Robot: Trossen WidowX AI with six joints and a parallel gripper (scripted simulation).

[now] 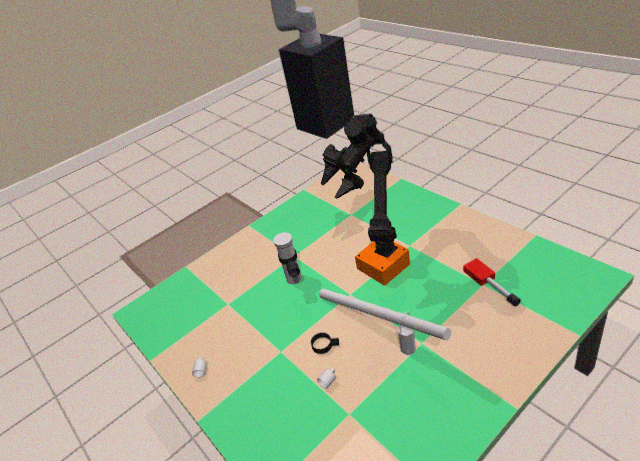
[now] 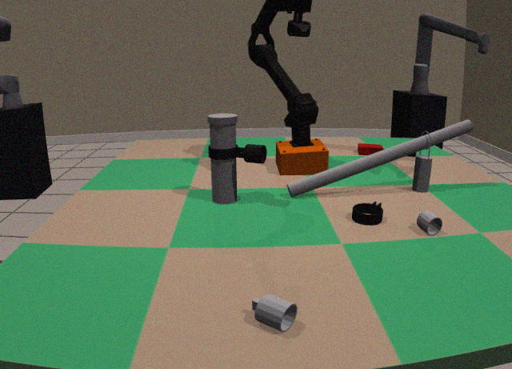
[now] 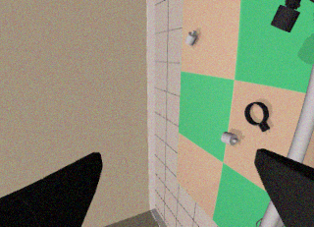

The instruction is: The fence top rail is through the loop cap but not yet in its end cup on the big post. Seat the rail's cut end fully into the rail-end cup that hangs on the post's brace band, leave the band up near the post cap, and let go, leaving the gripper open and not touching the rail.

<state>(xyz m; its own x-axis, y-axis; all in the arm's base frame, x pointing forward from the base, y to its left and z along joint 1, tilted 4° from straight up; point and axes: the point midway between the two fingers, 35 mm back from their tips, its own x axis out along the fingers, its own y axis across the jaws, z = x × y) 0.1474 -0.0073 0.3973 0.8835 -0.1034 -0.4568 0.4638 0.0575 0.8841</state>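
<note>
Exterior view: my open gripper (image 1: 340,187) (image 3: 179,159) holds nothing, above the table; the slanting rail (image 1: 382,313) (image 2: 380,157) (image 3: 303,131) sits apart at four o'clock from the rail-end cup (image 1: 293,268) (image 2: 254,154) (image 3: 286,18).

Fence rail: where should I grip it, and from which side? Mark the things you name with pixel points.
I'd grip the rail (image 1: 369,307) (image 2: 351,169) (image 3: 302,124) between its low end and the loop, nearer that end, coming from above with the gripper (image 1: 328,190) fingers either side. It is a long, straight round bar, sloping down toward the post (image 1: 285,247) (image 2: 223,174), and that stretch stands free of the loop.
</note>
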